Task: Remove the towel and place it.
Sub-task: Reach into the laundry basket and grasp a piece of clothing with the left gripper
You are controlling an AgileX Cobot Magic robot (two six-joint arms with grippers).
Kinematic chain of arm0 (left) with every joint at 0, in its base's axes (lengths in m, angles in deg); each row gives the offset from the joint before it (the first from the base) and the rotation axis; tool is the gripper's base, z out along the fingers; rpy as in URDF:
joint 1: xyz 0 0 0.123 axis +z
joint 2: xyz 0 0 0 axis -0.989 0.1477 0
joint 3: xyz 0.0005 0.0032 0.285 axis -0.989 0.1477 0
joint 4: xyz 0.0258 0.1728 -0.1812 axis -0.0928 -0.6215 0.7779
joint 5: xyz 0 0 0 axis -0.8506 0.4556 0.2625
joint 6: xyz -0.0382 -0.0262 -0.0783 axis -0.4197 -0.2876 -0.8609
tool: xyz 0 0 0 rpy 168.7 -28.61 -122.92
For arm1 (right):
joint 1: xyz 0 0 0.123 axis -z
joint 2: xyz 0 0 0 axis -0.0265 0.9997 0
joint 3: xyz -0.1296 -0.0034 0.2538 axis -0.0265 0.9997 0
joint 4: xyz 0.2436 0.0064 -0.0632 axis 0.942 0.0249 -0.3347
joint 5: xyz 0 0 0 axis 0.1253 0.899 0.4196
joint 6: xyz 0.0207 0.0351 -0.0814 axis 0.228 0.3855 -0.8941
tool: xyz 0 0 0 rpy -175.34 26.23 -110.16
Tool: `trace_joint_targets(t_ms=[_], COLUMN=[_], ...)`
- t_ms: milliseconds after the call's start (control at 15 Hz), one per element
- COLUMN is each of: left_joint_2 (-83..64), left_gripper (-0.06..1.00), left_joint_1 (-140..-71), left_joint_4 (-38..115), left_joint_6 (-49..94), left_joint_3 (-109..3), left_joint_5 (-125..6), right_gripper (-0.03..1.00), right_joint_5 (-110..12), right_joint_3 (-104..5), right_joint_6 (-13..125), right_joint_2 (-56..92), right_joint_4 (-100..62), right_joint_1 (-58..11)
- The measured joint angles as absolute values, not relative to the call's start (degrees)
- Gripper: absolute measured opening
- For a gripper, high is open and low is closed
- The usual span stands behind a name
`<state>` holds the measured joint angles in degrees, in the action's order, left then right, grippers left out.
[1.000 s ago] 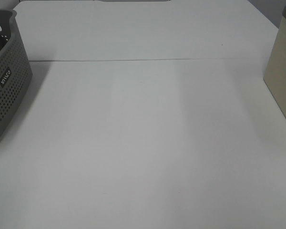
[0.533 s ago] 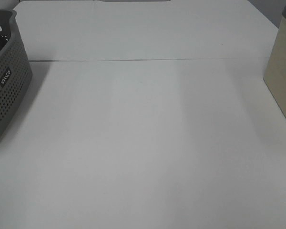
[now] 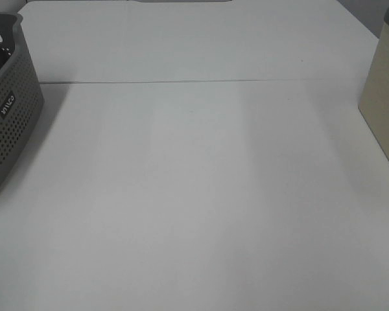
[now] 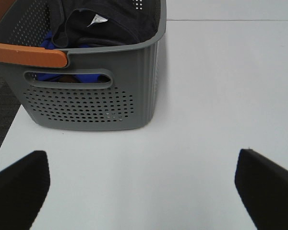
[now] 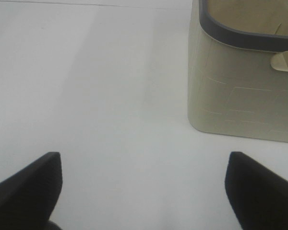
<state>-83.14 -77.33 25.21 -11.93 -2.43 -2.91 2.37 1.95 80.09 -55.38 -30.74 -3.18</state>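
Observation:
The towel [image 4: 105, 24] is a dark, almost black cloth with a small white tag, bunched inside the grey perforated basket [image 4: 96, 91]. My left gripper [image 4: 141, 191] is open, some way short of the basket's near wall, and its fingers [image 4: 17, 187] hold nothing. In the exterior high view the basket [image 3: 6, 110] stands at the table's left edge, and neither gripper shows there. My right gripper [image 5: 144, 191] is open and empty over bare table, near the beige bin [image 5: 245, 96].
A blue item [image 4: 48, 43] lies under the towel in the basket, which has an orange handle [image 4: 29, 55] across its rim. The beige bin [image 3: 386, 110] with a dark rim stands at the table's right edge. The white table [image 3: 194, 194] has a seam across its far part.

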Motion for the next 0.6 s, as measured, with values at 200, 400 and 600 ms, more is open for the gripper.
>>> trace_joint_targets(t_ms=[200,400,600], left_joint_2=[-83.1,-83.1,-83.1], left_gripper=[0.99,0.99,0.99], left_joint_1=[-77.3,-77.3,-77.3], left_joint_4=[25.2,25.2,25.2], left_joint_6=[-11.9,-11.7,-11.3], left_joint_3=[-2.4,-2.4,-2.4], left_joint_5=[-2.9,-2.9,-2.9], right_gripper=[0.88,0.88,0.88], right_joint_5=[2.4,2.4,2.4], right_joint_3=[1.9,1.9,1.9], right_joint_6=[80.1,80.1,80.1], right_joint_2=[-55.4,-55.4,-55.4], right_joint_4=[-30.7,-30.7,-30.7], right_joint_1=[-3.2,-3.2,-3.2])
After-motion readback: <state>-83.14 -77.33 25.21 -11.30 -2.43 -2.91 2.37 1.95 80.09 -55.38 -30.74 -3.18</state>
